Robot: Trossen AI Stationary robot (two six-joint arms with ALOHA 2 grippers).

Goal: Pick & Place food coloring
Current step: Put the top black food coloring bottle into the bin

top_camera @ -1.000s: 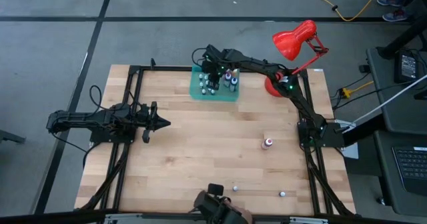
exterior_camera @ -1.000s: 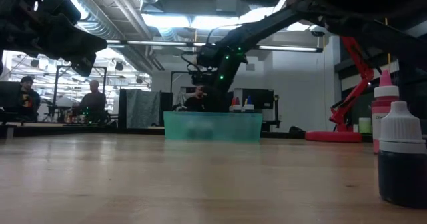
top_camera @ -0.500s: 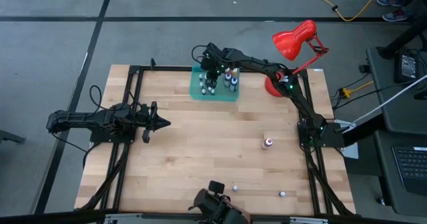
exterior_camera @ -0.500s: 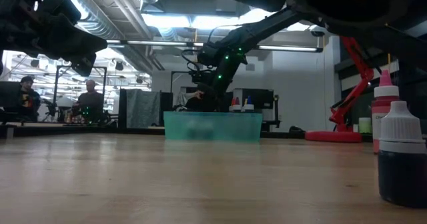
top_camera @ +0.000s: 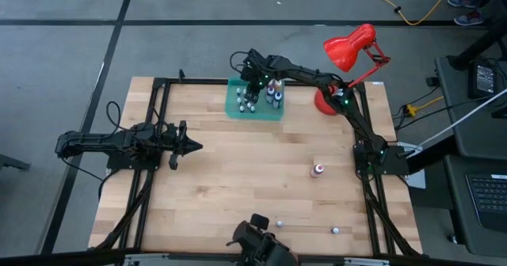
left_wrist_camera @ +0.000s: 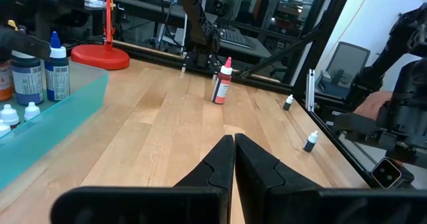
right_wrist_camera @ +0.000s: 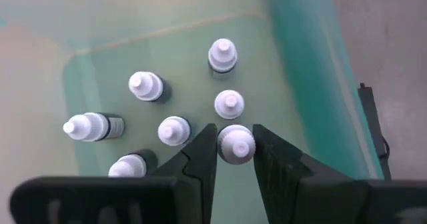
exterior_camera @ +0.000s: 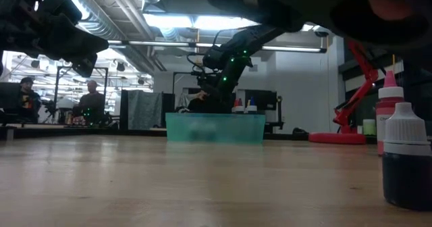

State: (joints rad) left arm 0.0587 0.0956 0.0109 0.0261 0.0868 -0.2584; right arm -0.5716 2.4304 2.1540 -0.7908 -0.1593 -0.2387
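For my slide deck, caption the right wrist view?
Right gripper reaches for a small white-capped bottle among six others standing in a translucent teal bin.

no readable text (bottle labels illegible)

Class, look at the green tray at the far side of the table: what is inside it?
Inside the green tray stand small white-capped bottles and taller blue ones. The right gripper reaches for one of them. Its arm hides part of the tray in the high view.
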